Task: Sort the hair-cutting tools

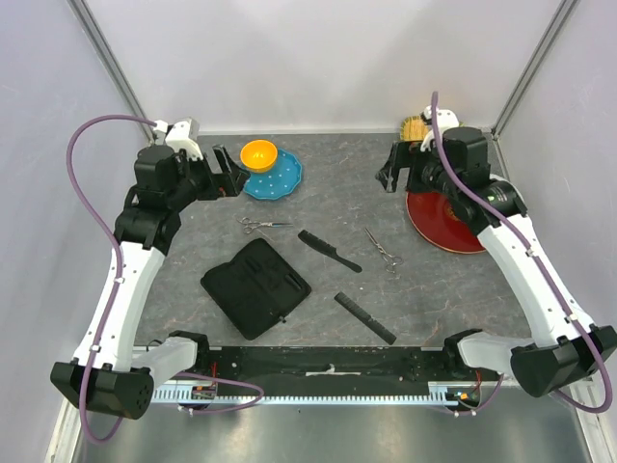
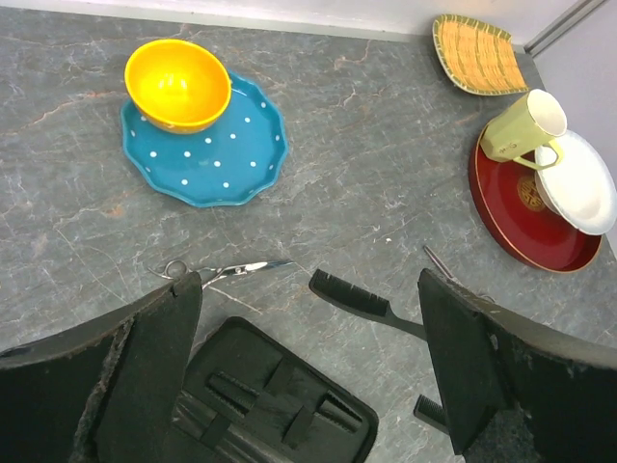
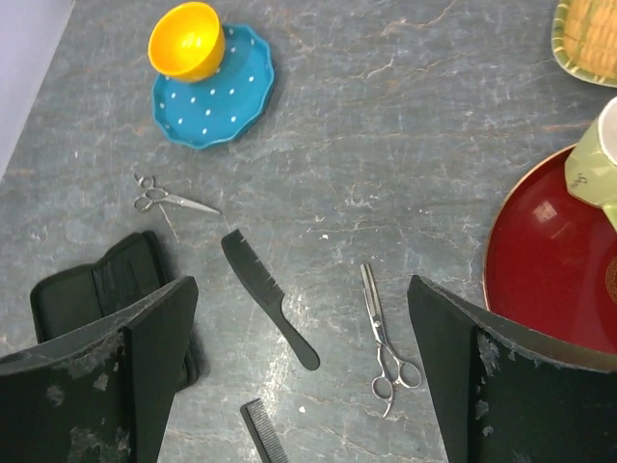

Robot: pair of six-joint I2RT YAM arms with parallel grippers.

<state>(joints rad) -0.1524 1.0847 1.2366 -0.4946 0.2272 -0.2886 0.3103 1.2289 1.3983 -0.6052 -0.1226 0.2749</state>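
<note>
Four hair-cutting tools lie on the grey table. One silver pair of scissors [image 1: 260,226] [image 2: 217,273] [image 3: 166,198] lies at the left. A second pair [image 1: 383,252] [image 3: 386,338] lies at the right. A black handled comb [image 1: 329,250] [image 2: 362,301] [image 3: 268,297] lies between them. A straight black comb [image 1: 364,317] [image 3: 265,434] lies nearer the front. My left gripper [image 1: 224,172] [image 2: 308,318] hangs open above the back left, holding nothing. My right gripper [image 1: 390,166] [image 3: 301,318] hangs open at the back right, also holding nothing.
An open black zip case [image 1: 255,287] [image 2: 260,405] lies front left. A blue dotted plate [image 1: 284,178] with an orange bowl [image 1: 258,153] stands at the back. On a red plate [image 1: 443,227] at the right are a green mug [image 2: 521,125] and a white bowl [image 2: 578,183]. A woven dish [image 2: 472,53] is in the back corner.
</note>
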